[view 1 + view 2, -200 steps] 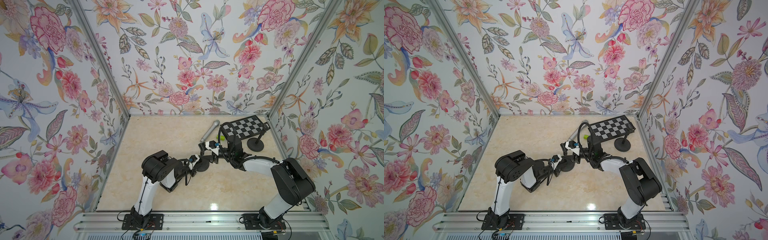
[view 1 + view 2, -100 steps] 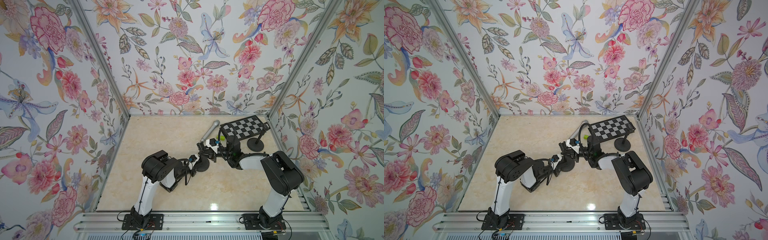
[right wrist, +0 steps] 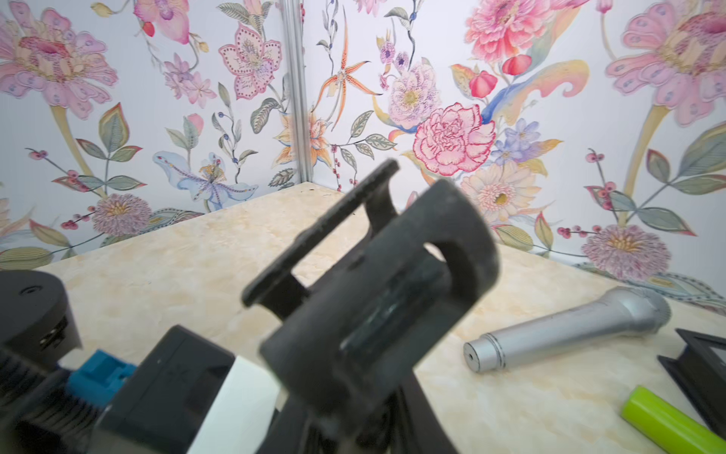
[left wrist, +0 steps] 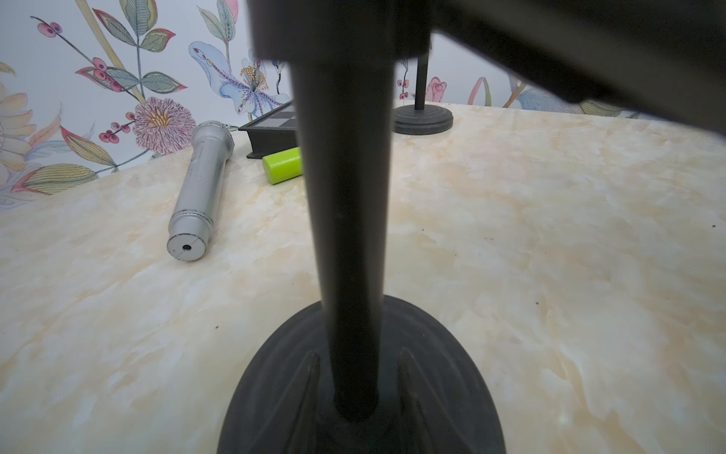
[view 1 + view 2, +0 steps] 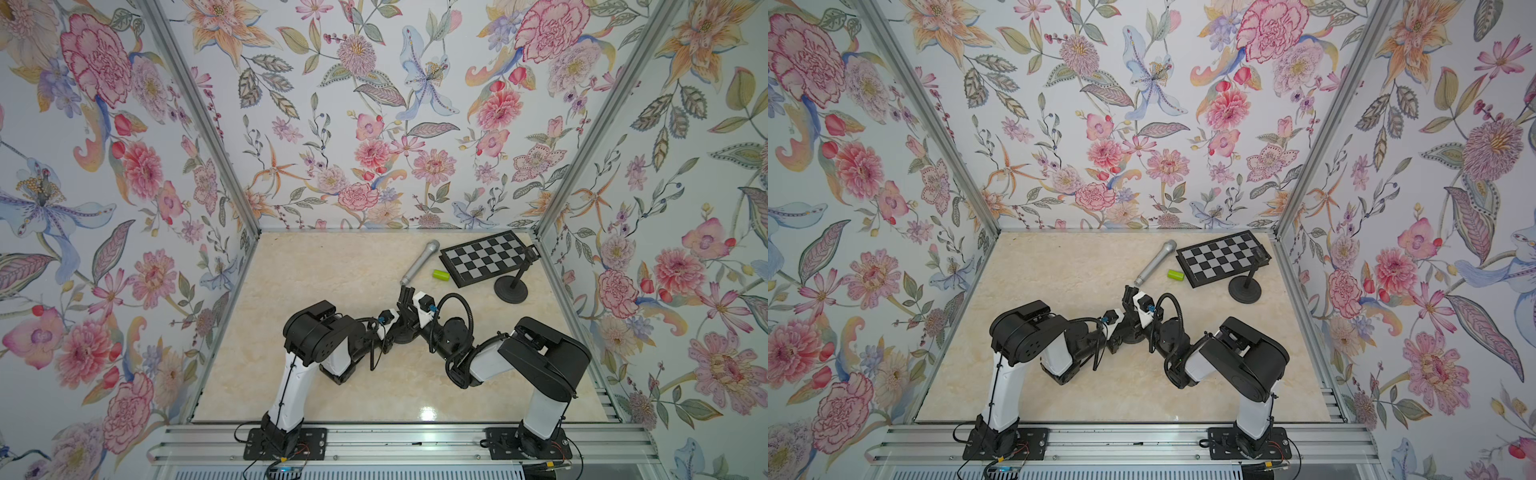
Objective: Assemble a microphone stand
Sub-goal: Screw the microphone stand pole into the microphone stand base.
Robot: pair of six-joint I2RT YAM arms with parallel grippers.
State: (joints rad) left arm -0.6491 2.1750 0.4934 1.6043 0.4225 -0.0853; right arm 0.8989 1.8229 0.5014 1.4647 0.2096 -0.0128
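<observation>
A black stand stands upright mid-table: round base (image 5: pixel 400 335) (image 4: pixel 432 373), thin pole (image 4: pixel 345 236) and a black microphone clip (image 3: pixel 377 283) at its top. My left gripper (image 5: pixel 395 330) (image 4: pixel 357 353) is low at the base, its fingers (image 4: pixel 312 377) flanking the pole with narrow gaps, so open. My right gripper (image 5: pixel 409 300) (image 3: pixel 345 424) is shut on the clip's stem, above the left one. The silver microphone (image 5: pixel 419 262) (image 5: pixel 1154 262) (image 3: pixel 569 326) lies flat behind the stand, apart from both grippers.
A green cylinder (image 5: pixel 441 274) (image 4: pixel 281 165) lies beside the microphone. A black checkerboard plate (image 5: pixel 486 257) (image 5: pixel 1223 258) sits at the back right. A second upright stand (image 5: pixel 511 289) (image 4: pixel 422 118) rises next to it, near the right wall.
My right gripper has closed on the clip, and the right arm's elbow has folded back, uncovering the green cylinder and checkerboard. My left gripper's fingers have eased off the pole.
</observation>
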